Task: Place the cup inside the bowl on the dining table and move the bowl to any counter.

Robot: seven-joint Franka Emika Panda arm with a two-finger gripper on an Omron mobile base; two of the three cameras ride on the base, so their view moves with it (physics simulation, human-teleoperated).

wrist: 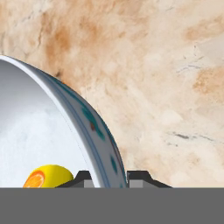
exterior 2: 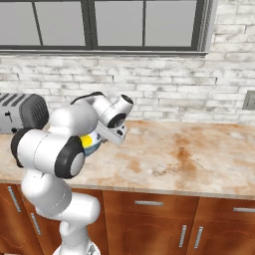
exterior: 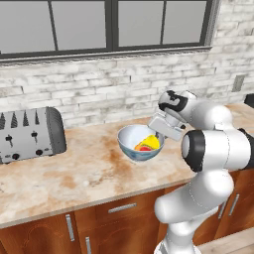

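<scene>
The two-finger gripper (wrist: 105,177) pinches the rim of the large white-inside, blue-patterned bowl (exterior: 138,141), jaws nearly shut astride its wall, so the small yellow cup (exterior: 149,143) rides inside it above the beige marbled counter (exterior: 84,171)
</scene>
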